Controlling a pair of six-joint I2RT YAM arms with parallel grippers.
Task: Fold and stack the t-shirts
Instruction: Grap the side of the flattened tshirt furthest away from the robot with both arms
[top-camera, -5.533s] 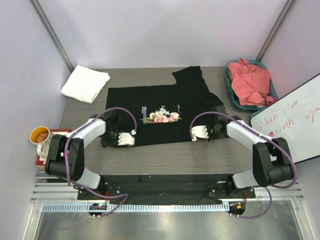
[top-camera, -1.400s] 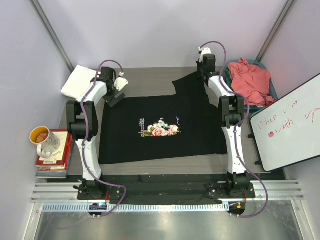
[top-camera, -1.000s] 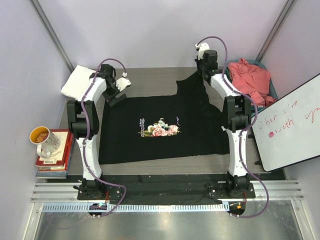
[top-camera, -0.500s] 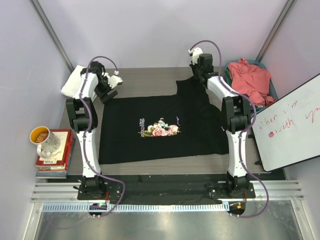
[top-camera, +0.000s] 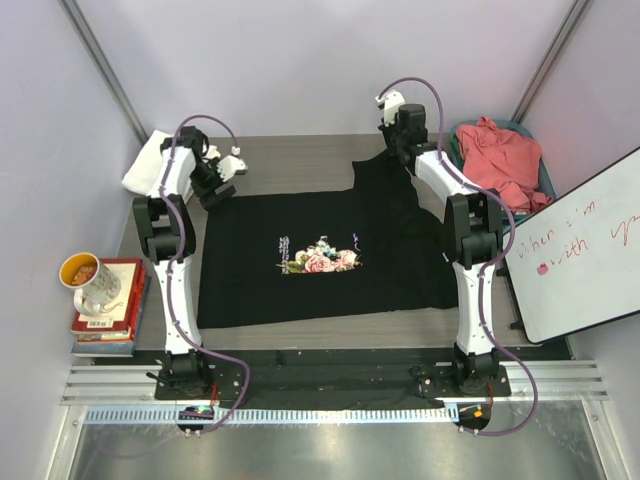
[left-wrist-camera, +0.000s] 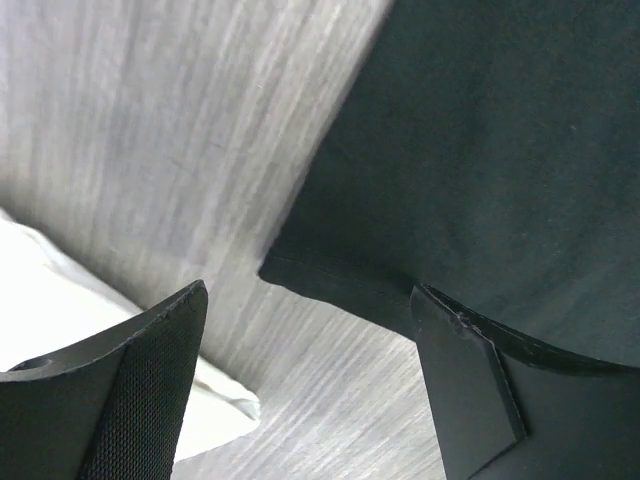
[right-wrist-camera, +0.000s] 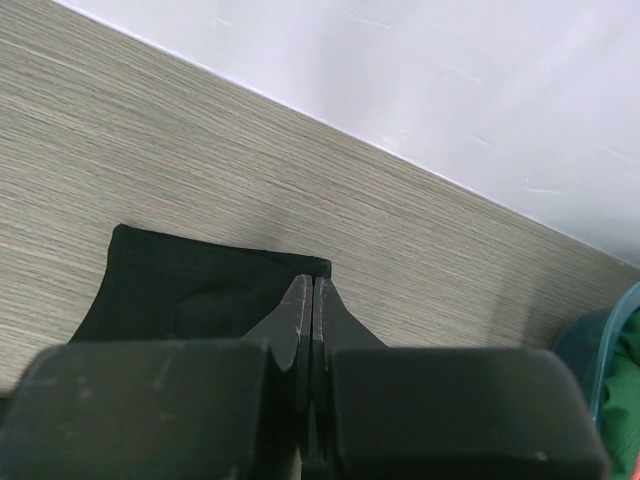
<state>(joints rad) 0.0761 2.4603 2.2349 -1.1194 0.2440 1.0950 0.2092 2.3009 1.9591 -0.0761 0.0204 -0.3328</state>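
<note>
Station inventory, as I see it, left to right:

- Mug (top-camera: 83, 278) on stacked books (top-camera: 105, 325), off the table's left edge.
- White t-shirt (top-camera: 147, 165), folded, far-left corner of the grey wood-grain table (top-camera: 300, 160).
- Left gripper (left-wrist-camera: 310, 297): fingers spread wide over the black t-shirt's far-left corner, gripping nothing.
- Black t-shirt (top-camera: 320, 250): laid flat mid-table, rose print up.
- Right gripper (right-wrist-camera: 312, 285): fingers pressed together, pinching the black t-shirt's far edge, cloth tented up.
- Coral t-shirt (top-camera: 500, 160), crumpled in the green basket (top-camera: 462, 185), far right.
- Whiteboard (top-camera: 585, 245), right edge.
- Pale lilac walls (top-camera: 300, 60) all round.
</note>
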